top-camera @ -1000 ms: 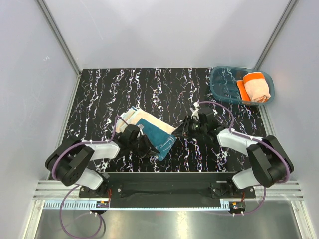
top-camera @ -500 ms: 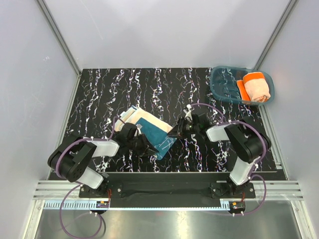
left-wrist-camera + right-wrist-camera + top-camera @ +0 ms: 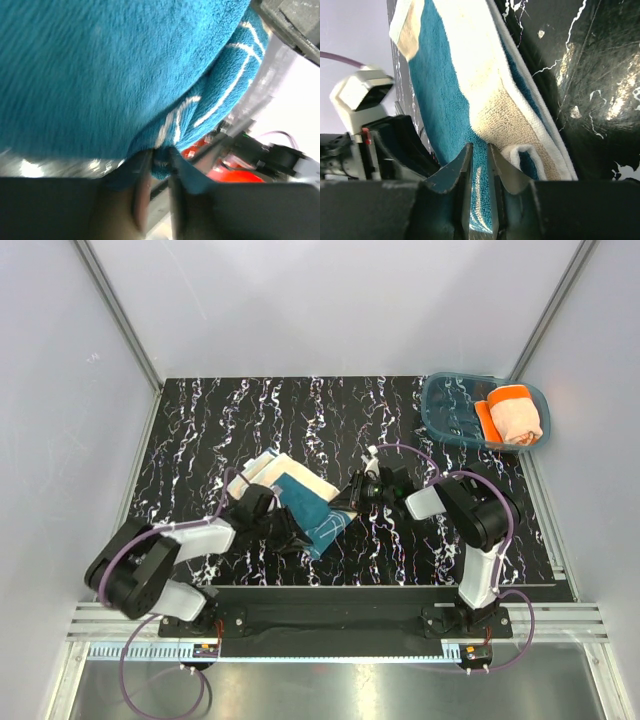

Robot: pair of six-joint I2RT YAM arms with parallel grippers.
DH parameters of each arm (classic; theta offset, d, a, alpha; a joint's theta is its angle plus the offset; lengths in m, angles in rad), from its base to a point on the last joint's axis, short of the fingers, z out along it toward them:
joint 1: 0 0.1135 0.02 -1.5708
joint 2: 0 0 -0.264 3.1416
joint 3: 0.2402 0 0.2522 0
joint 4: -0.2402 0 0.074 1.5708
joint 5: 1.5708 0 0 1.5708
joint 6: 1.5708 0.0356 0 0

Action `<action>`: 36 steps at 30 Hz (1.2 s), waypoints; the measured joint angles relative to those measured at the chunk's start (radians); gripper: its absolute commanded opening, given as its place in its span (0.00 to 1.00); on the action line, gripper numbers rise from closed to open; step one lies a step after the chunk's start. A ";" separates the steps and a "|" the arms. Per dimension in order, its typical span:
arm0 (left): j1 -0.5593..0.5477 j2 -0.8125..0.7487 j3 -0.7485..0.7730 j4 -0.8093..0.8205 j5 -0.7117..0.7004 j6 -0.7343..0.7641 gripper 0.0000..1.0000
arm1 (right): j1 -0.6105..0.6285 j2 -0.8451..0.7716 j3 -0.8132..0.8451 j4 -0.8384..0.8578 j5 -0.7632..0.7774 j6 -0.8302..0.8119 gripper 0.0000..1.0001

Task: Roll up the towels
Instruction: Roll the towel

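Teal towel (image 3: 312,512) lies mid-table, long axis 10-to-4 o'clock. Right gripper (image 3: 347,501) is nearly closed, at its 3 o'clock edge. Left gripper (image 3: 293,537) is just as narrow on the 6 o'clock fold. Orange towel (image 3: 515,418) sits rolled in blue tray (image 3: 445,400), 2 o'clock.

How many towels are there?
2. The teal towel lies on the table near the front; the orange towel sits rolled in the blue tray. Others could be hidden underneath.

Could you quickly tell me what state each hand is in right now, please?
Left hand: slightly open at the teal towel edge.
Right hand: slightly open at the teal towel too.
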 measured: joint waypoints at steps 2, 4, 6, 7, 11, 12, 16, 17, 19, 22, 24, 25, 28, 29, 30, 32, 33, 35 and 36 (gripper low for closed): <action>0.000 -0.048 0.028 -0.111 -0.067 0.055 0.43 | 0.000 0.000 0.000 0.003 0.007 0.000 0.24; 0.000 -0.087 0.056 -0.217 -0.130 0.101 0.48 | 0.000 0.000 0.000 0.010 0.014 0.000 0.24; -0.006 -0.118 0.081 -0.303 -0.192 0.134 0.51 | 0.000 0.003 -0.001 0.021 0.018 0.000 0.24; -0.016 -0.137 0.097 -0.356 -0.233 0.151 0.53 | 0.000 0.006 -0.003 0.032 0.019 0.000 0.24; -0.113 -0.224 0.185 -0.550 -0.423 0.219 0.55 | 0.000 0.012 -0.015 0.065 0.023 0.000 0.24; -0.150 -0.237 0.216 -0.588 -0.472 0.236 0.55 | 0.000 0.013 -0.016 0.071 0.024 0.000 0.24; -0.317 -0.245 0.348 -0.681 -0.655 0.311 0.58 | 0.000 0.018 -0.018 0.084 0.024 0.000 0.23; -0.357 -0.240 0.375 -0.696 -0.691 0.328 0.58 | 0.000 0.019 -0.018 0.087 0.024 0.000 0.24; -0.446 -0.217 0.438 -0.717 -0.771 0.365 0.59 | 0.000 0.023 -0.018 0.091 0.023 0.001 0.23; -0.579 -0.139 0.533 -0.739 -0.880 0.433 0.61 | 0.000 0.031 -0.018 0.103 0.022 0.002 0.23; -0.641 -0.081 0.585 -0.740 -0.925 0.469 0.61 | 0.000 0.032 -0.018 0.106 0.022 0.003 0.22; -0.666 -0.048 0.609 -0.747 -0.945 0.489 0.62 | 0.000 0.033 -0.018 0.106 0.022 0.003 0.22; -0.694 0.052 0.658 -0.748 -0.989 0.526 0.64 | 0.000 0.034 -0.018 0.106 0.022 0.003 0.22; -0.694 0.076 0.659 -0.745 -0.998 0.536 0.65 | 0.000 0.034 -0.018 0.107 0.022 0.003 0.22; -0.693 0.097 0.659 -0.748 -1.005 0.542 0.65 | 0.000 0.034 -0.018 0.107 0.022 0.003 0.22; -0.690 0.124 0.658 -0.752 -1.015 0.552 0.66 | 0.000 0.035 -0.018 0.108 0.021 0.003 0.22; -0.689 0.135 0.658 -0.750 -1.019 0.557 0.66 | 0.000 0.035 -0.018 0.109 0.019 0.003 0.21; -0.687 0.150 0.657 -0.742 -1.021 0.566 0.66 | 0.000 0.039 -0.016 0.109 0.018 0.003 0.21; -0.687 0.158 0.656 -0.739 -1.021 0.568 0.66 | 0.000 0.040 -0.015 0.109 0.016 0.004 0.21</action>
